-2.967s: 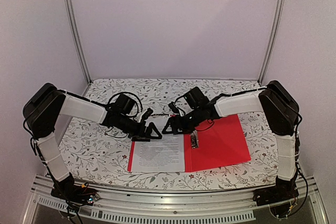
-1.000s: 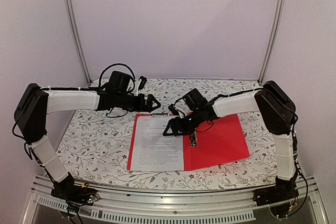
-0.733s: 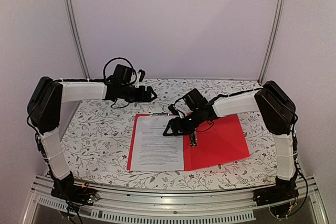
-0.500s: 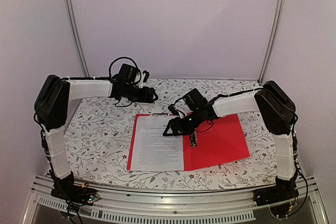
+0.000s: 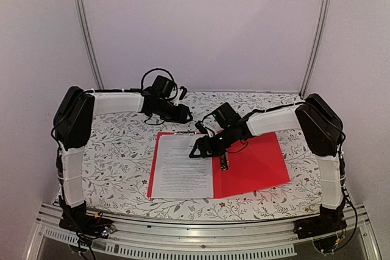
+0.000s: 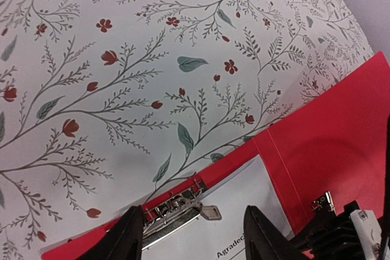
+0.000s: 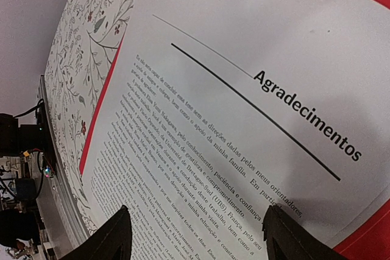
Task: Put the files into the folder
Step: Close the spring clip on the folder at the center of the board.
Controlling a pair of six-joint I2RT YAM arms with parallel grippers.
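Paper lies flat on the left half of the open folder, which sits towards the front edge of the tabletop, about midway along it. The sheet's far edge is tucked under the clip, and I take that as the reason it lies square and does not slide. The folder's right half is red, with another metal clip on it near the spine, and lies flat.

I have the right gripper low over the far part of the sheet, next to the spine. Its jaws are wide and nothing is between them. I judge it is there to steady the page, though I cannot tell whether it touches.

The left gripper hangs just beyond the folder's far edge and looks down on the clip. Its fingers are partly spread and empty. It seems placed to work the clip or the cover next.
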